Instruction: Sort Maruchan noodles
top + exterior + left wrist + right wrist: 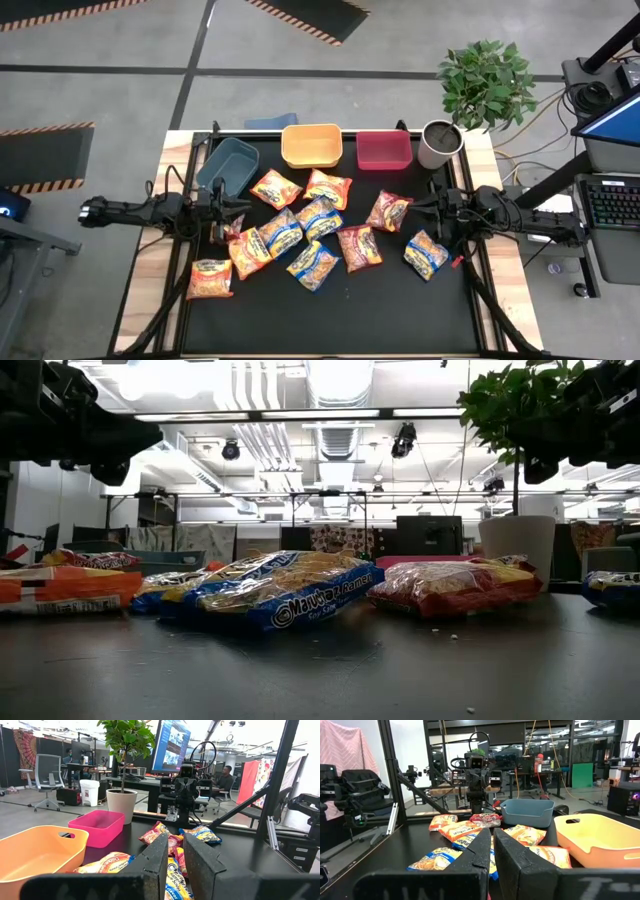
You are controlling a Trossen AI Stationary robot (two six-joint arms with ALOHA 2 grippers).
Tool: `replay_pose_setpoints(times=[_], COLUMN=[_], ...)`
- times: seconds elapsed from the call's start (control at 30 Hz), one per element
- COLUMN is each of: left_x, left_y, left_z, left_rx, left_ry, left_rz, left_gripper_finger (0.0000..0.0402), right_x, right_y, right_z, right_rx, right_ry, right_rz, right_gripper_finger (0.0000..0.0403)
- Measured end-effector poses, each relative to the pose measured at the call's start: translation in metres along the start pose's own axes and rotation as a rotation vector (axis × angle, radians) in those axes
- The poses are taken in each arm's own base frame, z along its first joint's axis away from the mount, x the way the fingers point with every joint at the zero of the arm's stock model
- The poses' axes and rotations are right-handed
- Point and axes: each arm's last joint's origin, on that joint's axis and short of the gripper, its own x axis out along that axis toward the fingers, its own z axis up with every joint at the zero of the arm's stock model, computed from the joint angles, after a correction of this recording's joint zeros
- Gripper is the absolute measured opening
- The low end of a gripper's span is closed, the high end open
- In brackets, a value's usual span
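Lying between tools: noodles (318, 238) | left tool (232, 207) slightly ajar, empty | right tool (418, 208) closed, empty

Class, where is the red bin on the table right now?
In the high view, the red bin sits at the table's far edge, right of centre, between the yellow bin and the plant pot.

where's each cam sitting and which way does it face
High: overhead, looking down at table, both arms, packets, blue bin.
Low: table height, facing the room; packets close, arms overhead.
Left wrist: past left gripper toward right arm, pink bin.
Right wrist: past right gripper toward left arm.
Wrist views share yellow bin.
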Motion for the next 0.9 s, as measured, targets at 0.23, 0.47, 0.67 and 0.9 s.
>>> replay_pose_setpoints(times=[0.23, 0.47, 0.67, 0.9], left_x=[0.0, 0.0, 0.0, -0.002], left_y=[0.0, 0.0, 0.0, -0.001], left_z=[0.0, 0.0, 0.0, 0.021], left_rx=[0.0, 0.0, -0.001, -0.282], left_ry=[0.0, 0.0, -0.005, -0.207], left_rz=[0.0, 0.0, 0.0, -0.042], left_gripper_finger=[0.0045, 0.0045, 0.0045, 0.0045], right_x=[0.0, 0.0, 0.0, 0.0], right_y=[0.0, 0.0, 0.0, 0.0], right_z=[0.0, 0.0, 0.0, 0.001], right_rx=[-0.001, 0.0, -0.001, -0.003], right_ry=[0.001, 0.0, 0.0, -0.009], right_rz=[0.0, 0.0, 0.0, 0.0], right_gripper_finger=[0.0013, 0.0013, 0.0013, 0.0013])
